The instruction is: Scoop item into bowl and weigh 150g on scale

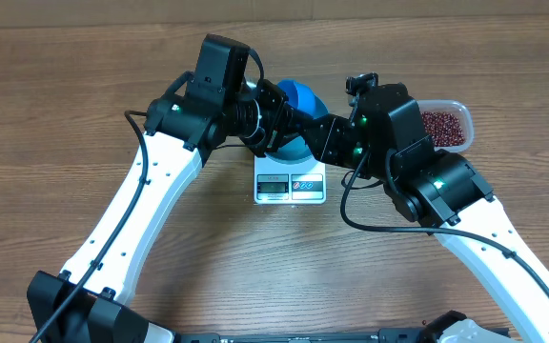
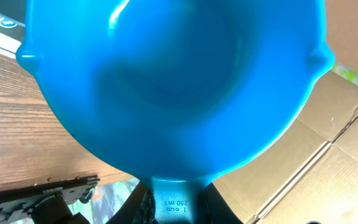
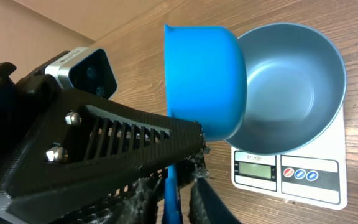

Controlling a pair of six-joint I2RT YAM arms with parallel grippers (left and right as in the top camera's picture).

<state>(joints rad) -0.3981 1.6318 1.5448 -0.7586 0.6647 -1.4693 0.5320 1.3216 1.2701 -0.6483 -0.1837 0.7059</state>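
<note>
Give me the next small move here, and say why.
Probably close the right end effector fully on the handle of the scoop, so the left end effector, which grips that handle, can let go. The scoop and the bowl on the scale look empty, and the beans sit in the tub on the right arm's side.

Left pincer [image 2: 176,202] is clamped tight, with right pincer [image 3: 180,199] close beside it.

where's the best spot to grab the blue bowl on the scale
Pinch the bowl rim from above, one finger inside, one outside: it sits upright and open on the scale, likely too wide to span. Use the side away from the scoop.
</note>
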